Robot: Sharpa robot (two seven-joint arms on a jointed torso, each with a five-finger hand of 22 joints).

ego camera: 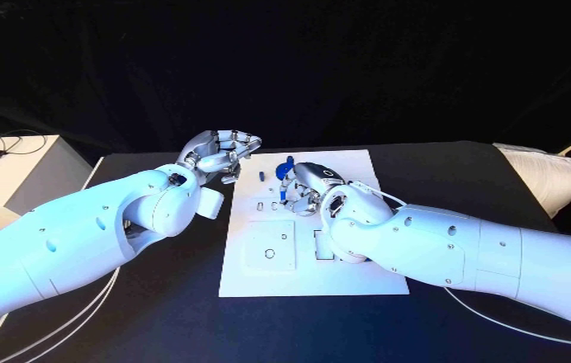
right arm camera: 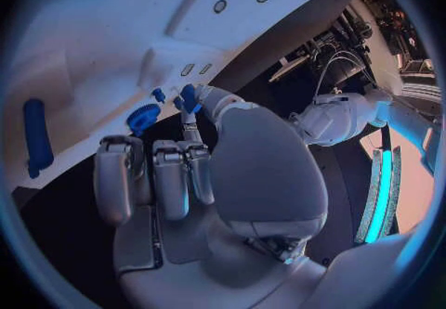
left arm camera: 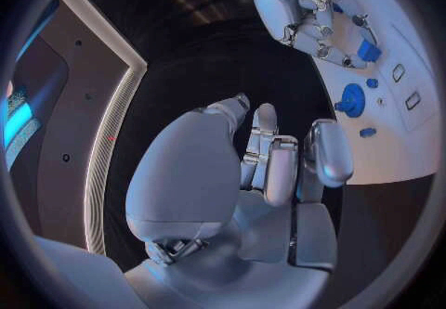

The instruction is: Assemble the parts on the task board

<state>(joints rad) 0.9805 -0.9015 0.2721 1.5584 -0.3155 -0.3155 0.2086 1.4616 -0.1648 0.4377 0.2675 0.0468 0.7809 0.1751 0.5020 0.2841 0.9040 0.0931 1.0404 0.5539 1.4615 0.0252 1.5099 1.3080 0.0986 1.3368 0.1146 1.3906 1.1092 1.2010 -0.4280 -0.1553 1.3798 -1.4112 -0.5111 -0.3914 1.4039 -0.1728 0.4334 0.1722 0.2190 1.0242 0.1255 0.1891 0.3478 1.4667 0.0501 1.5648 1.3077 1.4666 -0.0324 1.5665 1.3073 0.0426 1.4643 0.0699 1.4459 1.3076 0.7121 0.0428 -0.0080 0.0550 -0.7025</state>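
A small blue rigid plastic part (right arm camera: 189,96) is pinched by the right robot hand (ego camera: 307,188); it is judged light, slippery, best held by its sides. The left robot hand (ego camera: 218,156) is curled, empty.

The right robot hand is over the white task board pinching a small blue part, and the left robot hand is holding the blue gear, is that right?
Not quite. The left robot hand holds nothing; the left wrist view shows its fingers empty and the blue gear sitting on the task board. The right robot hand does pinch a small blue part over the board.
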